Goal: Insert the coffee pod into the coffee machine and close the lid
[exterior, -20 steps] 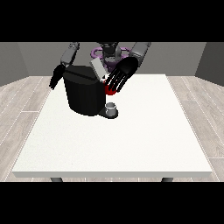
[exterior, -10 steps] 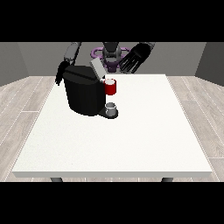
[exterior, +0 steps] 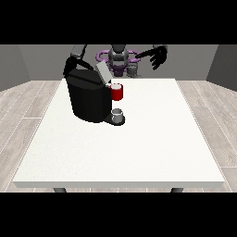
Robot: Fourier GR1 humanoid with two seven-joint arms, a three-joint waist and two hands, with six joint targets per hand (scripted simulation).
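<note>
While the lid [exterior: 102,72] stands raised over the coffee machine [exterior: 88,97], closing it appears to be the step in hand

Hand at the view's right [exterior: 158,56]: lifted well behind the tabletop [exterior: 139,148], fingers spread, holding nothing; it should press squarely on the lid. Hand at the view's left [exterior: 69,69]: partly hidden behind the machine, fingers indiscernible. Pod not discernible; a grey thing [exterior: 118,113] sits below a red thing at the machine [exterior: 116,91]
</note>
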